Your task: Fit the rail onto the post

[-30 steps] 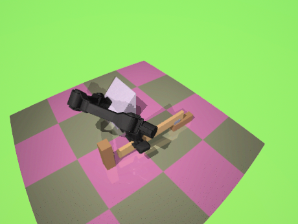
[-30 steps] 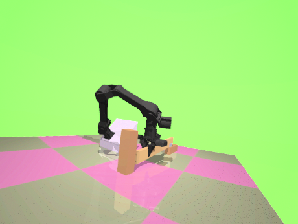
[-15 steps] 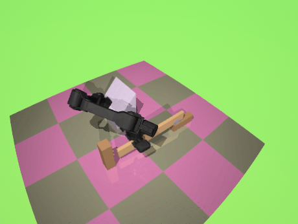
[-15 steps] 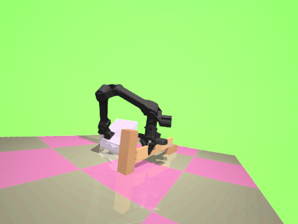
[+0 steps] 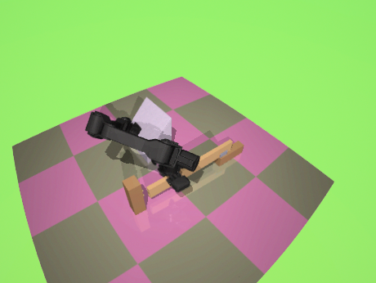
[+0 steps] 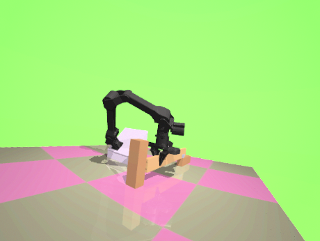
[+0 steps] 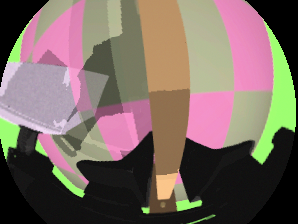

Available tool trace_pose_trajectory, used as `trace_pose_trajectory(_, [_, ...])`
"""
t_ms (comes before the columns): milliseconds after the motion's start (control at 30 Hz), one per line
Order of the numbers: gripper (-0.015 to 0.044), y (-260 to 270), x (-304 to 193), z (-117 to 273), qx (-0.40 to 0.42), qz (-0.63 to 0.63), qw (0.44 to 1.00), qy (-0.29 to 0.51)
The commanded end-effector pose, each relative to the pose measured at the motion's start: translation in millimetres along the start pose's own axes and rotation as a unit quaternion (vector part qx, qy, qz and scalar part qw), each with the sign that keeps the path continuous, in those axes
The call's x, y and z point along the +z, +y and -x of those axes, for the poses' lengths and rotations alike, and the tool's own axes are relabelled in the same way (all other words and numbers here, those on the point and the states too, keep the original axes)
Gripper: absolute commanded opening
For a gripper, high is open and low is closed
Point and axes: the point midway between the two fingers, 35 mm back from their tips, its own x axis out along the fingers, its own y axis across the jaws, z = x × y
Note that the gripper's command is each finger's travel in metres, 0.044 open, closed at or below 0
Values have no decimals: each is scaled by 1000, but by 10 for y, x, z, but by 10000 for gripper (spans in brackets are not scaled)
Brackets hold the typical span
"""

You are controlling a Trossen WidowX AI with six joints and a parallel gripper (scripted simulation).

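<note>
The wooden rail runs between the fingers of my gripper, which is shut on it. Its near end is off the table, close in front of the upright post, with a small gap between. The pegs are tiny or hidden, so I cannot tell how they line up with the holes. The far end is over the low footboard block, beside the grey bracket; its exact seating is unclear. The rail looks roughly level.
A pale lilac block stands behind the rail, near the arm's base. The black arm reaches over to the rail. The table is a pink and olive checkerboard.
</note>
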Motion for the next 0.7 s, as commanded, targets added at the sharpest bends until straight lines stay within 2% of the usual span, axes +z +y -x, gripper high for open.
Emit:
trace_pose_trajectory(0, [0, -14, 27, 82, -6, -1, 1000, -8])
trace_pose_trajectory(667, [0, -11, 26, 182, -6, -1, 1000, -8])
